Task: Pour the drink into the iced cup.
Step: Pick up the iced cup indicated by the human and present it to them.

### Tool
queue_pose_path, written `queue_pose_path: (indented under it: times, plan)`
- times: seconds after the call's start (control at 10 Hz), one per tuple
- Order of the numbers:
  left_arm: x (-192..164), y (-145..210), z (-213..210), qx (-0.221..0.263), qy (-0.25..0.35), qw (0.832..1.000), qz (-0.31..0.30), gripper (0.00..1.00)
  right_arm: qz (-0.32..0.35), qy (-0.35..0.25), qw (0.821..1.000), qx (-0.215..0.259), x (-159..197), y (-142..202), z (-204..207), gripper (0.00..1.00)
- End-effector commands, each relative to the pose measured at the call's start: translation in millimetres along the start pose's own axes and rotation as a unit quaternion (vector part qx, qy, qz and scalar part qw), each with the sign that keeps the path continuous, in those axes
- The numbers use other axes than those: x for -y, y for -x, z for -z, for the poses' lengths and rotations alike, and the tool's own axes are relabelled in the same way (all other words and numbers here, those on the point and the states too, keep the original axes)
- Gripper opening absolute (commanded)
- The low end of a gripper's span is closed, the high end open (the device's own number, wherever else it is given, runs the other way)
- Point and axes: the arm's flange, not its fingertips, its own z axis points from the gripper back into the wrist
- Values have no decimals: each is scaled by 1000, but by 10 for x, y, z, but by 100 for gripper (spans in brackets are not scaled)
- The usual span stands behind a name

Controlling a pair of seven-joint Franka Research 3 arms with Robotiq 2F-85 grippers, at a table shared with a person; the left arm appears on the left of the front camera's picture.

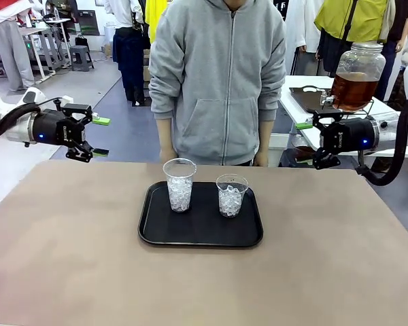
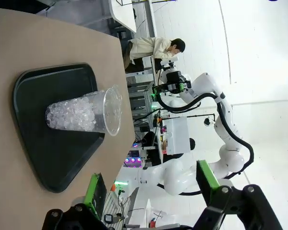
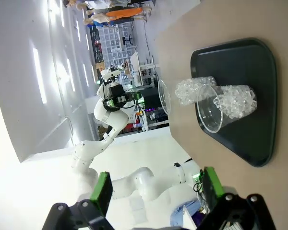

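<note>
Two clear iced cups stand on a black tray [image 1: 200, 229] at the table's middle: a taller one [image 1: 179, 185] on the left and a shorter one [image 1: 231, 195] on the right. The drink, an amber liquid, fills a big glass jar [image 1: 355, 76] on a side table at the back right. My left gripper [image 1: 100, 137] hovers open above the table's far left edge. Off the far right edge, below the jar, my right gripper [image 1: 306, 142] hangs open. The left wrist view shows one iced cup [image 2: 84, 113] beyond the open left gripper [image 2: 151, 184]. Both cups [image 3: 197, 88] [image 3: 233, 106] lie ahead of the open right gripper [image 3: 156, 189].
A person in a grey hoodie [image 1: 217, 81] stands at the far side, just behind the tray, hands down by the table edge. The brown table [image 1: 68, 258] is bare around the tray. The side table with the jar also holds a dark tray [image 1: 309, 98].
</note>
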Motion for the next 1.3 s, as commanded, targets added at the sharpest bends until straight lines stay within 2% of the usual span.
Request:
queue_pose_path:
  times: [0.0,1.2]
  plan:
    - [2,1,-10,1,-1,1000,0,100,0,3,1000,2,2,-2,0,100]
    - [2,1,-10,1,-1,1000,0,100,0,3,1000,2,2,-2,0,100]
